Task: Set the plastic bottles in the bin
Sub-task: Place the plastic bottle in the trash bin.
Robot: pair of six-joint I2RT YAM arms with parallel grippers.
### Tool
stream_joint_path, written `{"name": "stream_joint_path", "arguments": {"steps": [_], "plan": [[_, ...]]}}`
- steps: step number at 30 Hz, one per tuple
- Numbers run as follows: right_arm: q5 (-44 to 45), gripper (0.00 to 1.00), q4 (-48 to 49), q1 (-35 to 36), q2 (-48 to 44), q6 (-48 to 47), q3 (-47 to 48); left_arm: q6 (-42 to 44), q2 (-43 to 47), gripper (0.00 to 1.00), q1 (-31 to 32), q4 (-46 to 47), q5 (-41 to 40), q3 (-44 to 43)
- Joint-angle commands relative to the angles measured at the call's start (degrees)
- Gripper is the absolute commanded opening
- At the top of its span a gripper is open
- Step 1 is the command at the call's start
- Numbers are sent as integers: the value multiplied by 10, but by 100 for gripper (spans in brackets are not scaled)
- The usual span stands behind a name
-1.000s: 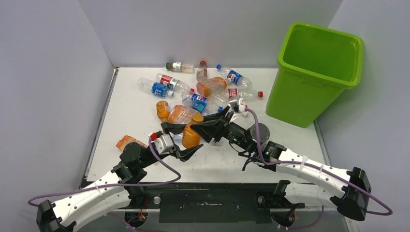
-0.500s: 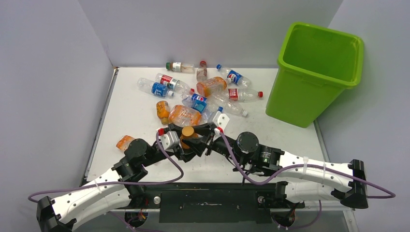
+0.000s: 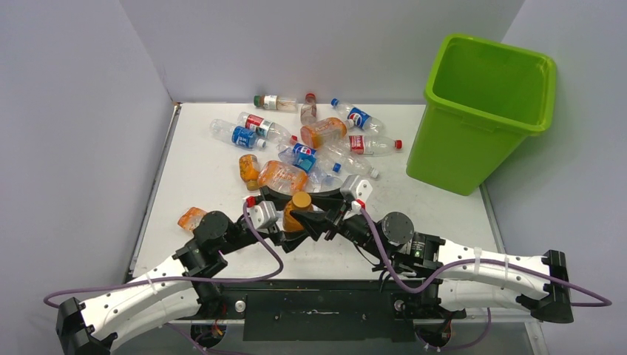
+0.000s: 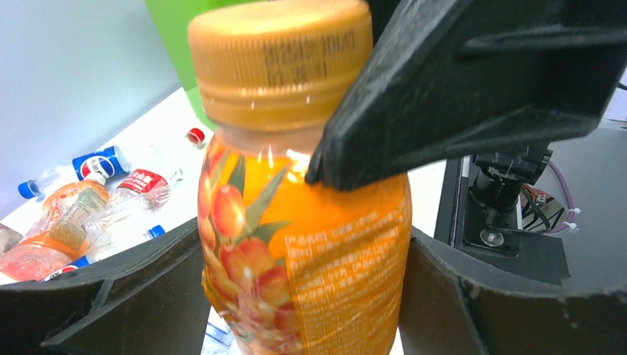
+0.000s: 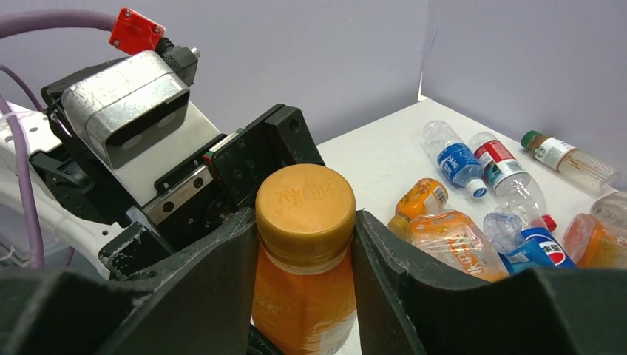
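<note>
Shifted a little rightward since half a second ago, the orange bottle point(image 3: 297, 211) upright, right gripper point(image 5: 304, 216) pinching its cap, left gripper point(image 4: 303, 235) wide around its body, contact I cannot tell, other bottles point(image 3: 296, 140) heaped behind on the table point(image 3: 200, 185), bin point(image 3: 473, 140) well apart at far right.

Pepsi on blue-labelled bottle point(image 5: 543, 251)

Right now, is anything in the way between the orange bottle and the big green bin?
Yes, partly: a clear plastic bottle and bare white table lie between the orange plastic bottle in the right end effector and the tall lime-green plastic bin.
</note>
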State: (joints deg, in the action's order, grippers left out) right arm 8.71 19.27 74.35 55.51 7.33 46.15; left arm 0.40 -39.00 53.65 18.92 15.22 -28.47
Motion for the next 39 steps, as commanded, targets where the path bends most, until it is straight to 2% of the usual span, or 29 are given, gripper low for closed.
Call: {"name": "stream_joint_path", "arguments": {"steps": [1, 3, 6, 8, 9, 10, 11, 12, 14, 17, 21, 23, 27, 31, 32, 34, 36, 37, 39], "plan": [[16, 5, 70, 5, -24, 11, -6, 6, -7, 74, -2, -3, -12, -29], [16, 5, 64, 5, -26, 10, -4, 8, -12, 69, -1, -5, -13, -31], [15, 5, 58, 5, -24, 8, -2, 8, -16, 43, -2, -6, -10, -33], [11, 7, 50, 5, -21, 8, 1, 8, -15, 32, -2, -6, -7, -33], [9, 18, 45, 5, -18, 12, 6, 8, -15, 29, -1, -5, -5, -32], [8, 41, 39, 5, -15, 14, 11, 8, -14, 27, -1, -4, -4, -31], [7, 59, 34, 5, -14, 17, 14, 8, -12, 25, -2, -4, -4, -31], [12, 70, 33, 5, -14, 21, 16, 9, -11, 24, -1, -3, -2, -30], [30, 79, 33, 5, -17, 34, 16, 10, -10, 21, -1, -2, -1, -29], [53, 81, 27, 5, -15, 47, 23, 10, -11, 20, -1, -1, 3, -29], [68, 78, 18, 5, -1, 57, 34, 10, -12, 20, -1, -2, 5, -30], [72, 73, 20, 5, 3, 60, 33, 10, -12, 20, -1, -2, 6, -30], [79, 42, 9, 4, 15, 65, 41, 10, -12, 20, -1, -2, 7, -30], [71, 18, -12, 4, 26, 68, 53, 10, -9, 24, -1, -2, 1, -30], [71, 10, -16, 4, 27, 67, 54, 10, -8, 27, -1, -1, 0, -30], [76, 5, -34, 4, 28, 68, 61, 9, -3, 40, -1, 0, -5, -29], [88, 5, -56, 4, 27, 63, 74, 8, 4, 74, -1, 1, -12, -27], [93, 5, -66, 4, 24, 61, 80, 8, 7, 98, -1, 2, -19, -26], [119, 5, -88, 4, 15, 50, 95, 6, 15, 96, 0, 8, -31, -21]]}}
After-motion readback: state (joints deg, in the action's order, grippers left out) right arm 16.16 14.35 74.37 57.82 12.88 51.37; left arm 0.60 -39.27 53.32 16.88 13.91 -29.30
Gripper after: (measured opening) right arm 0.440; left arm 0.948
